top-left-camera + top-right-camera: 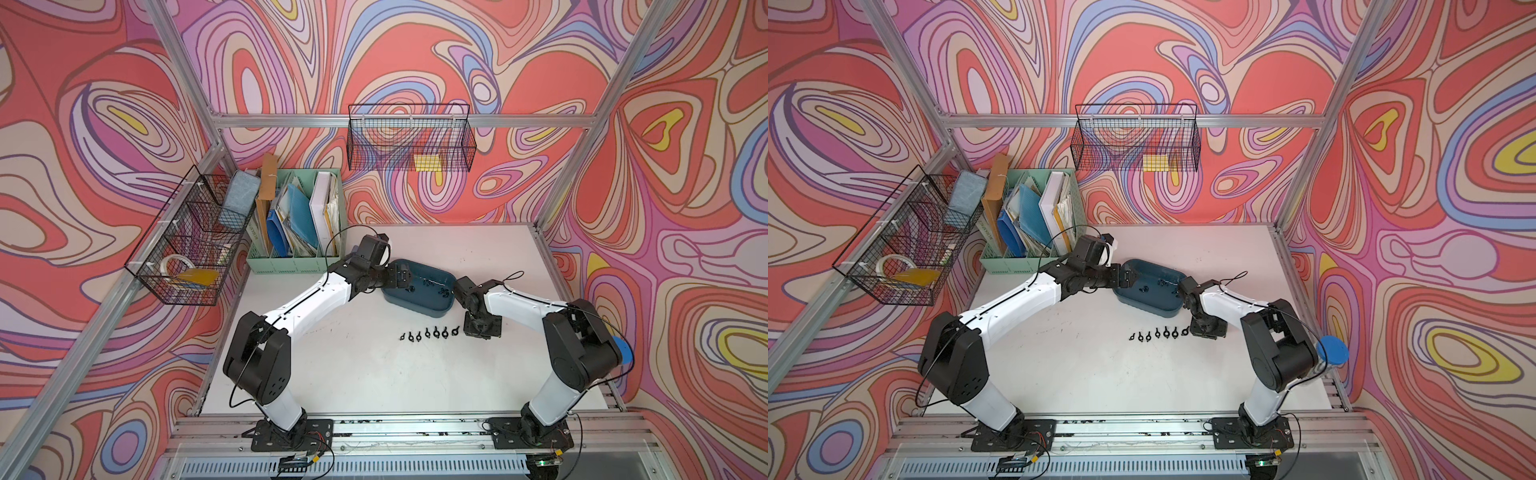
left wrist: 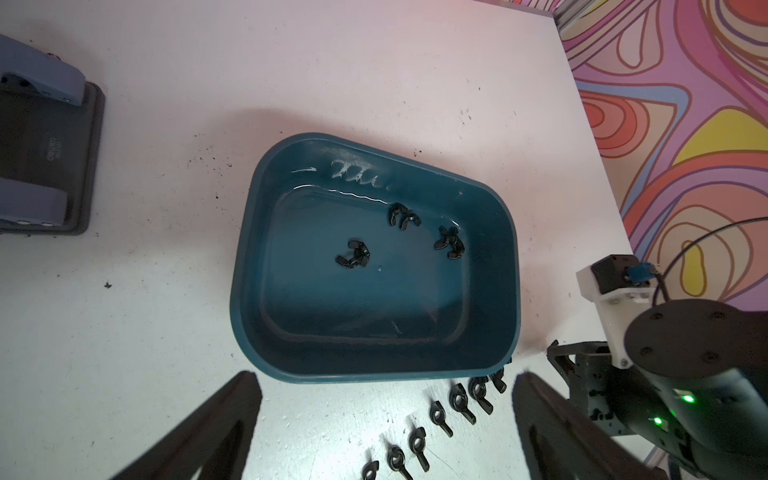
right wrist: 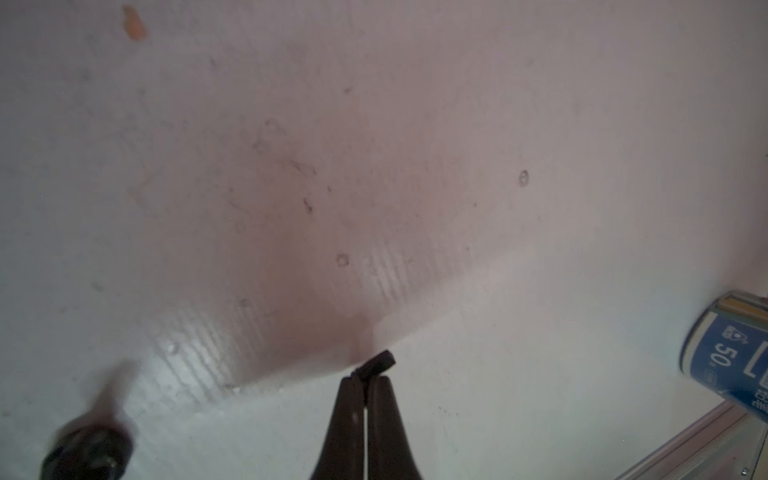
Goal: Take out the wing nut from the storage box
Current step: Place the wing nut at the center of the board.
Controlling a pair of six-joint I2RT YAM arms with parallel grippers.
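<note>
The storage box (image 1: pixel 415 306) (image 1: pixel 1144 306) (image 2: pixel 255 249) is a dark teal tub at mid-table. Three loose black wing nuts lie inside it: one (image 2: pixel 353 254) near the middle, two (image 2: pixel 404 217) (image 2: pixel 449 243) by the far wall. My left gripper (image 1: pixel 401 279) (image 2: pixel 386 376) hovers open over the box's left end, with nothing between its fingers. My right gripper (image 3: pixel 369 376) is shut on a wing nut (image 3: pixel 377 362), whose wing sticks out past the fingertips just above the white table. In both top views the right wrist (image 1: pixel 482 328) (image 1: pixel 1208 328) stands at the right end of a row of wing nuts.
Several wing nuts (image 1: pixel 428 332) (image 1: pixel 1158 333) (image 2: pixel 440 415) lie in a row on the table in front of the box; one (image 3: pixel 87 449) shows blurred near the right gripper. A mint-green file organiser (image 1: pixel 291 262), wire baskets (image 1: pixel 187 249) (image 1: pixel 409 137), a dark grey device (image 2: pixel 41 158) and a blue can (image 3: pixel 731 361) surround.
</note>
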